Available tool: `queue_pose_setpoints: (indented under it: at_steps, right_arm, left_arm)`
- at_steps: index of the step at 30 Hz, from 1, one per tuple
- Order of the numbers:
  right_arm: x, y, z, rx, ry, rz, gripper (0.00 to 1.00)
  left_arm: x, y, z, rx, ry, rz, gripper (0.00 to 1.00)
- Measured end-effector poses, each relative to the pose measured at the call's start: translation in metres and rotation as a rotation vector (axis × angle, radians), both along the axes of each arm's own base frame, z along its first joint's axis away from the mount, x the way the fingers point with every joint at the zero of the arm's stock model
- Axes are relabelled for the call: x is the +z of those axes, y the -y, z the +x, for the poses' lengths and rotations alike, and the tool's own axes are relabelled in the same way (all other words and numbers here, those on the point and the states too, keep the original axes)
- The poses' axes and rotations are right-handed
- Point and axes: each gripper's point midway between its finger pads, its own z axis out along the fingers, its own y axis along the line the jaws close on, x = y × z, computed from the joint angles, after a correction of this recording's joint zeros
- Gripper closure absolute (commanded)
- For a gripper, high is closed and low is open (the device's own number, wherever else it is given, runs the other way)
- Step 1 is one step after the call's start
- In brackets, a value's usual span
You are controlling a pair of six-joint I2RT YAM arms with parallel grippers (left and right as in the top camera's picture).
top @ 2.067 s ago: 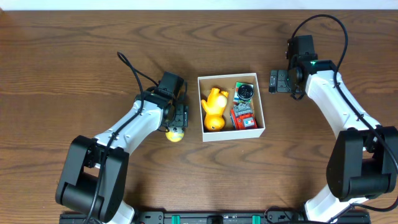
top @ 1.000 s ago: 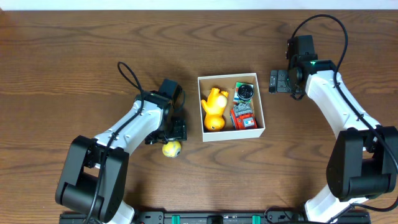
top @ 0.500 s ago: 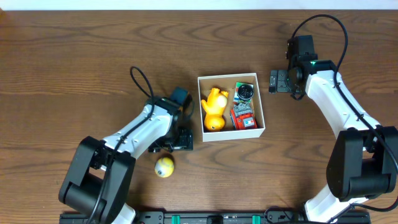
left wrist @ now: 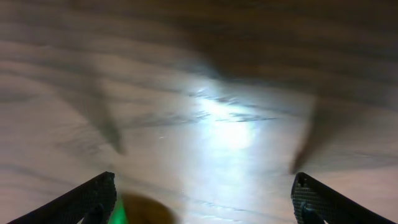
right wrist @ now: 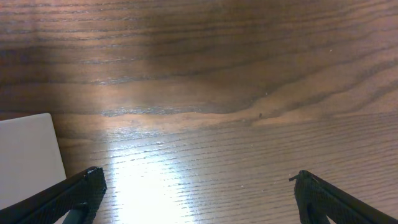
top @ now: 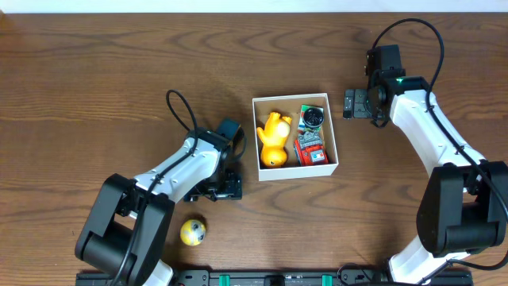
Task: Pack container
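1. Brown wood-grain table [top: 79, 95]: carries all items.
2. White-and-black left arm [top: 178, 167]: reaches in from the near left edge. The left gripper [top: 225, 189] sits low over bare wood, near the container's front left corner but apart from it. In the left wrist view its fingers [left wrist: 87, 199] stand wide apart with only table between them, so the jaws are open and empty.
3. White-and-black right arm [top: 429, 127]: the right gripper [top: 353, 103] is just beside the container's rear right corner. Its jaws are spread wide and hold nothing.
4. Square, shallow, white-walled cardboard container [top: 298, 174]: at table centre, between the two grippers.
5. Contents: a yellow duck toy [top: 272, 139] fills the left half. A red boxy toy [top: 311, 151] and a round dark item [top: 313, 117] fill the right half.
6. Small yellow ball [top: 192, 231]: on the table near the front edge, well apart from the container.
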Motion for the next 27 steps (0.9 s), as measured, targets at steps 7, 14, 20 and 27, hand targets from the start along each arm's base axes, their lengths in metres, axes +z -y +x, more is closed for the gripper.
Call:
queue_pose_setpoints:
  at_steps: [7, 14, 20, 27]
  right_arm:
    - [0.000, 0.000, 0.000, 0.000, 0.000, 0.000, 0.01]
    - [0.000, 0.000, 0.000, 0.000, 0.000, 0.000, 0.01]
    - [0.000, 0.000, 0.000, 0.000, 0.000, 0.000, 0.01]
    - [0.000, 0.000, 0.000, 0.000, 0.000, 0.000, 0.01]
  left_arm:
    - [0.028, -0.008, 0.002, 0.012, 0.085, 0.014, 0.06]
    - [0.061, -0.016, -0.007, 0.027, 0.224, -0.042, 0.06]
    - [0.051, -0.034, -0.043, 0.039, 0.221, -0.041, 0.07]
    - [0.033, -0.032, -0.062, 0.048, 0.169, -0.087, 0.06]
